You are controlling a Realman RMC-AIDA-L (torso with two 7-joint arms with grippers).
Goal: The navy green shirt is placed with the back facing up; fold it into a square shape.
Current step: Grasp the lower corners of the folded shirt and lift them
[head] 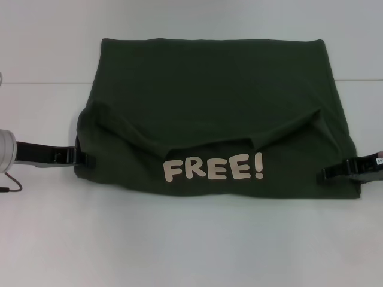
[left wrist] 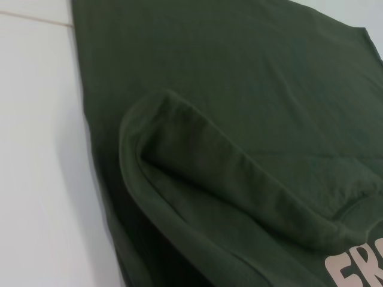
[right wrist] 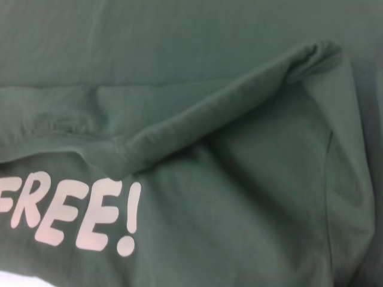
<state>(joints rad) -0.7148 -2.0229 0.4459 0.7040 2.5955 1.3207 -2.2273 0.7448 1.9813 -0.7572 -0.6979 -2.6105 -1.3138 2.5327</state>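
The shirt [head: 215, 113] lies flat on the white table [head: 191, 245], in the middle of it, and it is already folded once: the near part is turned over toward the far side, so the pale word "FREE!" [head: 213, 168] shows on the near band. The left gripper [head: 81, 158] is at the near left corner of the cloth and the right gripper [head: 328, 173] at the near right corner, both low on the table. Their tips reach the edge of the cloth, but I cannot tell if the jaws are apart or clamped on it.

I judge the cloth soft, light and limp. It does not keep a shape by itself; it will sag between two holds and slide a little on the smooth table. It is not fragile. Good places to take it are the two near corners, where the layers are doubled and thicker. Both must rise together, otherwise the fold goes crooked.

A little farther, a raised ridge [left wrist: 233, 179] of loose cloth runs across the shirt from left to right, and the wrist views show it as a thick rolled fold [right wrist: 209, 119]. It should be flattened, I think. Beyond it, the far part lies smooth up to the straight far edge.

No container is in view.
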